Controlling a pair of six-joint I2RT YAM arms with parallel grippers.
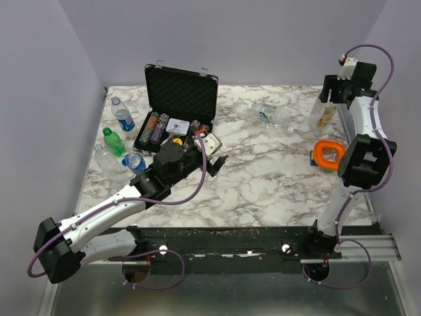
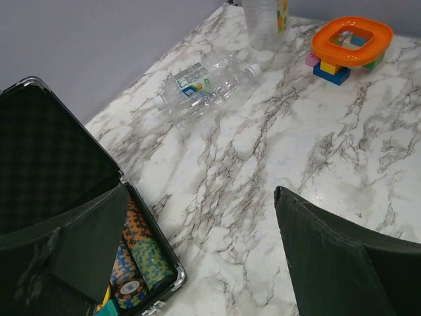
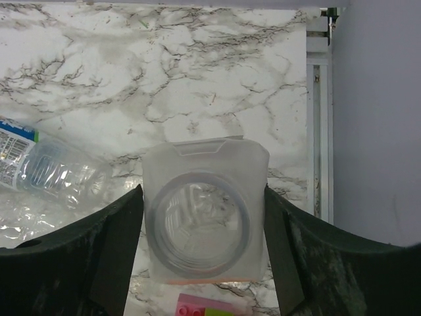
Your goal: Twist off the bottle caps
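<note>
Starting nearest the arms, we see the left gripper with its fingers spread wide and holding nothing, hovering over the marble table just beside the front corner of the open black case that holds stacked poker chips. Left of that case is a cluster of bottles. One is green with a green cap, and a clear one behind it carries a white cap. On the right side sits an orange ring toy on coloured blocks. Further back, a clear lying bottle rests on its side, well apart from both grippers. Farthest away, the right gripper points down over a clear upright bottle, one finger against each flank. We cannot tell whether they are squeezing it.
</note>
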